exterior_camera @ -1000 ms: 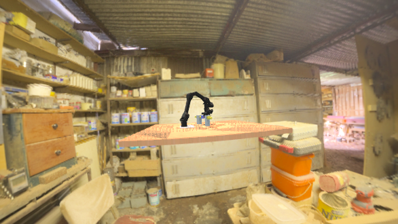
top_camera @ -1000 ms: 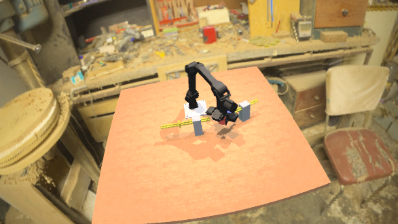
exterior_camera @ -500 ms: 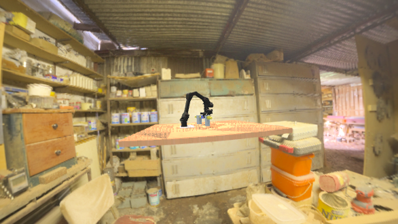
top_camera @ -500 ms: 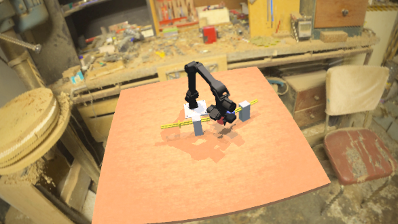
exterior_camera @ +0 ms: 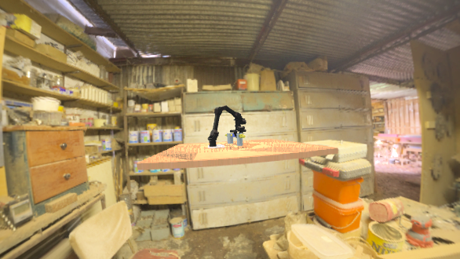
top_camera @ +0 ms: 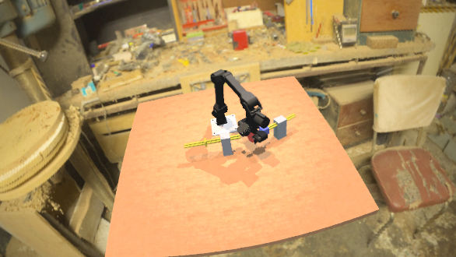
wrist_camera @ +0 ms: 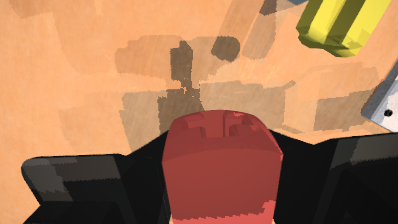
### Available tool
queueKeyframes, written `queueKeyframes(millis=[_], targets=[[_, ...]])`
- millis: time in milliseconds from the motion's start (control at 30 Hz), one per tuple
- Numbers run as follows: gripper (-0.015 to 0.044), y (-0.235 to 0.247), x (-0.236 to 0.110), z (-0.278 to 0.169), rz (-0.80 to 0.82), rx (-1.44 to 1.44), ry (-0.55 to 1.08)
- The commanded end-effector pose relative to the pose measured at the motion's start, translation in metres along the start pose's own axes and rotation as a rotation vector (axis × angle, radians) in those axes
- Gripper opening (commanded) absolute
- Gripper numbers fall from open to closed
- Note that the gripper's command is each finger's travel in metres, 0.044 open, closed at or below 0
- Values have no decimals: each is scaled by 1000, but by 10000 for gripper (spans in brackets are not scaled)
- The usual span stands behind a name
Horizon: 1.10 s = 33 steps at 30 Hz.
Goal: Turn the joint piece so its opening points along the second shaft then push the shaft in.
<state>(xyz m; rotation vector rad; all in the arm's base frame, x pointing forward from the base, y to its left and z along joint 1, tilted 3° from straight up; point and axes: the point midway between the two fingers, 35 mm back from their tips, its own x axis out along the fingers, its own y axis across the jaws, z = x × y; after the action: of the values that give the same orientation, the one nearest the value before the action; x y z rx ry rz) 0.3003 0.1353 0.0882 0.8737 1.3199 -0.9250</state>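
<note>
The red joint piece (wrist_camera: 222, 175) (top_camera: 250, 137) is between the two black fingers. My gripper (wrist_camera: 211, 128) is shut on it. Its notched end faces the top of the wrist view. A blue part (top_camera: 264, 130) of the joint shows beside the gripper, toward the first shaft (top_camera: 291, 117), which passes through the right grey block (top_camera: 279, 129). The second shaft (top_camera: 194, 144) (wrist_camera: 340, 25), yellow and ribbed with a small collar, runs through the left grey block (top_camera: 226, 146). Its near end is apart from the red piece. The fingers hide the hinges; I cannot tell the exact alignment of the opening.
The white base plate (top_camera: 216, 128) (wrist_camera: 387, 110) of the arm is behind the left block, close to the second shaft. Both blocks stand on the orange table top (top_camera: 241, 218). Arm shadows lie around the blocks and under the gripper.
</note>
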Motion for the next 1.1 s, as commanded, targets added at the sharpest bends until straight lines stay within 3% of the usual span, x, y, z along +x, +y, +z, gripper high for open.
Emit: queueKeyframes(millis=[0,767,1067], targets=[[0,-3,0,0,-1,73,-3],[0,-15,0,-3,-28,449,-18],[0,-16,0,-3,-30,462,-20]])
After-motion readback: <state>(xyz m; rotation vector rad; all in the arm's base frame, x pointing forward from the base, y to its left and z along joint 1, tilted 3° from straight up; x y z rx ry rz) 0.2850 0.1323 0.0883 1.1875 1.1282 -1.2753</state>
